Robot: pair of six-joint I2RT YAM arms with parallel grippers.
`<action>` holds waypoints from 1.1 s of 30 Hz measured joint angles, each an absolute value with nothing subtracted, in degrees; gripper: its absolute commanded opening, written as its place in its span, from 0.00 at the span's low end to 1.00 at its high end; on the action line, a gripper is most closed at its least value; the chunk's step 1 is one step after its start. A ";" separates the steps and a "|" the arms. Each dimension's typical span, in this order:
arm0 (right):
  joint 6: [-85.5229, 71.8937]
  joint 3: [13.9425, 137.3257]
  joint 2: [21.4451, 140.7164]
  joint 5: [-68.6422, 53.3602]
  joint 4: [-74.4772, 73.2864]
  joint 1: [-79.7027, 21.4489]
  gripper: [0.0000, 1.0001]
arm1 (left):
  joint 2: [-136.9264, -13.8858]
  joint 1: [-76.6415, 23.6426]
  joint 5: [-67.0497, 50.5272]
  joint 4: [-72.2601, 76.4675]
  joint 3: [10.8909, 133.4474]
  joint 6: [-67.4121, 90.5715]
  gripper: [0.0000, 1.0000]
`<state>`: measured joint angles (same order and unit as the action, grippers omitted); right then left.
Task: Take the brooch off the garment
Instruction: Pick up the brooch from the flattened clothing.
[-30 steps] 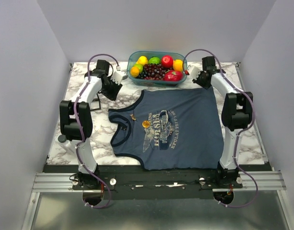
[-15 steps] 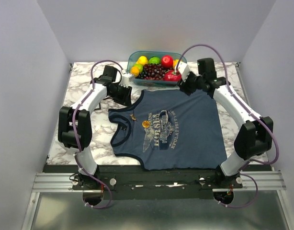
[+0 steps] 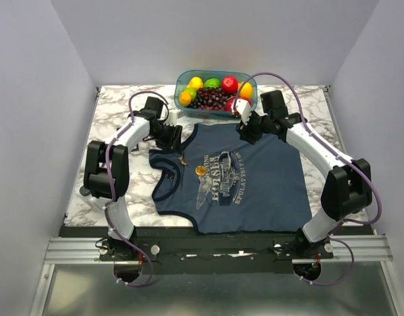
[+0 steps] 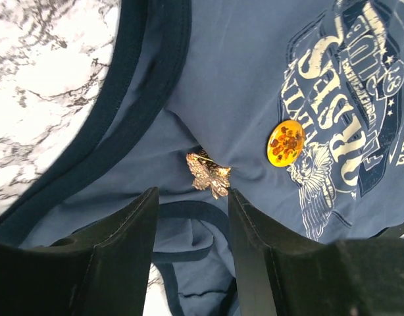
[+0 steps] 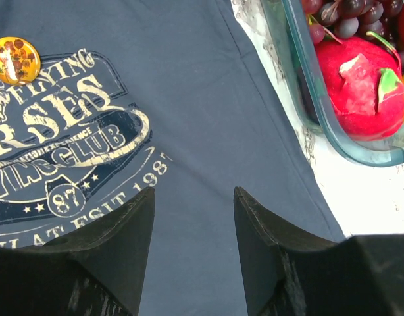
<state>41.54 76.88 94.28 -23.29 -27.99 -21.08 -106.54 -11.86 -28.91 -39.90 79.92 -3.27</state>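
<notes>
Brooch [image 4: 208, 174]: lying on garment [image 4: 254, 79] beside the neckline, long axis slanting upper-left to lower-right in left wrist view. Left gripper [image 4: 192, 197] and right gripper [image 5: 194, 194]: both gaping, gripping nothing.

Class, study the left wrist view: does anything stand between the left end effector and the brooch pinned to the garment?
Nothing visible does. The brooch sits in plain sight on the garment, just ahead of the left end effector, whose jaws stand open. The round orange badge lies off to one side.
</notes>
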 measured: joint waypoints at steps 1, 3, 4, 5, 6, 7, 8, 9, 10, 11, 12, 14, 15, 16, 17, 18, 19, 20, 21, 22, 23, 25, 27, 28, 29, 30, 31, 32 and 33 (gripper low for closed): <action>41.36 76.88 94.28 -23.29 -27.99 -21.08 0.59 | -107.02 -11.86 -28.95 -39.88 79.92 -2.94 0.53; 40.95 76.88 94.32 -23.29 -28.01 -21.32 0.59 | -107.98 -11.86 -29.02 -39.88 79.92 -2.28 0.50; 40.91 76.88 94.32 -23.29 -27.99 -21.47 0.59 | -108.53 -11.86 -29.06 -39.88 79.92 -1.93 0.49; 40.82 76.88 94.32 -23.29 -28.01 -21.71 0.59 | -108.88 -11.86 -29.15 -39.88 79.92 -1.78 0.47; 40.73 76.88 94.35 -23.31 -28.01 -21.85 0.59 | -109.34 -11.86 -29.23 -39.88 79.92 -1.52 0.46; 40.69 76.88 94.39 -23.31 -27.99 -22.02 0.59 | -109.75 -11.86 -29.32 -39.88 79.94 -1.37 0.46; 40.66 76.88 94.39 -23.29 -28.01 -22.13 0.59 | -110.17 -11.86 -29.36 -39.88 79.94 -1.15 0.44; 40.60 76.86 94.45 -23.31 -28.01 -22.17 0.59 | -110.50 -11.86 -29.43 -39.90 79.94 -1.04 0.43; 40.56 76.88 94.50 -23.31 -27.99 -22.20 0.59 | -110.91 -11.86 -29.50 -39.90 79.99 -0.86 0.43; 40.53 76.88 94.54 -23.31 -28.01 -22.28 0.59 | -111.15 -11.86 -29.56 -39.90 79.99 -0.80 0.41; 40.51 76.88 94.61 -23.29 -27.99 -22.35 0.59 | -111.39 -11.86 -29.78 -39.90 79.99 -0.73 0.39; 40.51 76.88 94.87 -23.31 -27.99 -22.46 0.59 | -111.66 -11.86 -30.33 -39.90 80.01 -0.67 0.34; 40.51 76.88 95.04 -23.31 -27.99 -22.57 0.59 | -111.70 -11.86 -30.57 -39.90 80.01 -0.62 0.32; 40.49 76.88 95.29 -23.31 -28.01 -22.68 0.59 | -111.79 -11.86 -30.79 -39.92 80.03 -0.58 0.30; 40.49 76.95 95.57 -23.35 -28.03 -22.81 0.59 | -111.85 -11.86 -30.94 -39.92 80.03 -0.58 0.26; 40.49 77.14 95.96 -23.40 -28.12 -22.96 0.59 | -111.90 -11.86 -31.20 -39.92 80.03 -0.56 0.23; 40.47 77.52 96.51 -23.44 -28.16 -23.20 0.59 | -111.98 -11.86 -31.64 -39.92 80.03 -0.56 0.21; 40.40 77.76 96.90 -23.51 -28.14 -23.40 0.59 | -112.03 -11.86 -31.86 -39.92 80.03 -0.56 0.16; 40.29 78.00 97.36 -23.59 -28.21 -23.68 0.59 | -112.07 -11.86 -32.12 -39.92 80.03 -0.56 0.14; 40.05 78.39 97.84 -23.70 -28.36 -24.01 0.59 | -112.09 -11.86 -32.47 -39.92 80.03 -0.34 0.13; 39.86 78.96 98.48 -23.83 -28.38 -24.43 0.59 | -112.09 -11.86 -32.84 -39.92 80.03 -0.12 0.09; 39.40 80.20 99.74 -24.25 -28.49 -25.28 0.59 | -112.09 -11.86 -33.63 -39.88 80.01 0.40 0.04; 38.57 82.21 101.60 -25.04 -28.64 -26.44 0.59 | -112.09 -11.86 -34.17 -39.68 79.77 0.80 0.01; 37.87 83.42 102.69 -25.45 -28.82 -27.07 0.59 | -112.07 -11.86 -34.35 -39.48 79.53 1.04 0.01; 36.75 85.10 104.07 -26.22 -29.28 -27.68 0.60 | -111.92 -11.86 -34.68 -38.98 78.94 1.45 0.00; 35.46 87.02 105.62 -27.00 -29.65 -28.10 0.60 | -111.72 -11.84 -34.87 -38.61 78.28 1.69 0.00; 33.65 89.49 107.72 -28.05 -29.71 -28.38 0.60 | -111.33 -11.66 -35.40 -38.20 77.28 1.98 0.00; 31.20 91.88 109.62 -29.08 -29.91 -28.71 0.60 | -110.78 -11.38 -35.97 -37.67 76.12 2.33 0.00; 28.84 94.19 111.59 -30.17 -29.69 -28.95 0.61 | -110.28 -11.18 -36.51 -37.19 75.05 2.66 0.00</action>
